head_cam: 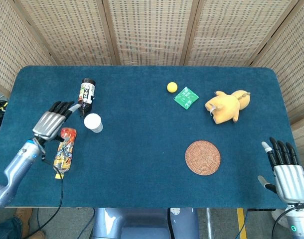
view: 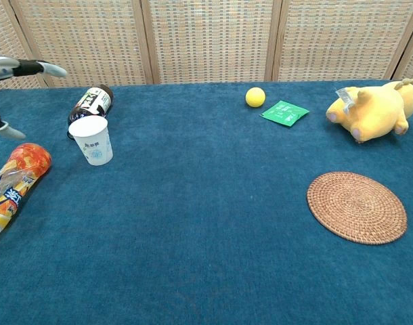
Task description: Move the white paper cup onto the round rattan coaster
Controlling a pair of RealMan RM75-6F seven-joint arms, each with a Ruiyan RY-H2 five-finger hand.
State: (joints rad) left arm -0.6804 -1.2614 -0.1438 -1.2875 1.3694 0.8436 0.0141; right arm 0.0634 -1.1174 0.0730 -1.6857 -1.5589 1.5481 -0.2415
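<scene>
The white paper cup (head_cam: 93,122) (view: 91,140) stands upright on the blue table, left of centre. Far to its right, near the table's front, lies the round rattan coaster (head_cam: 203,157) (view: 356,206) with nothing on it. My left hand (head_cam: 52,119) hovers open just left of the cup, fingers stretched toward it without touching; only its fingertips (view: 54,70) show at the chest view's left edge. My right hand (head_cam: 284,167) is open at the table's front right corner, empty.
A dark bottle (head_cam: 86,95) lies just behind the cup. An orange bottle (head_cam: 64,151) lies to the right of the left forearm. A yellow ball (head_cam: 172,87), green packet (head_cam: 186,97) and yellow plush toy (head_cam: 227,105) sit behind the coaster.
</scene>
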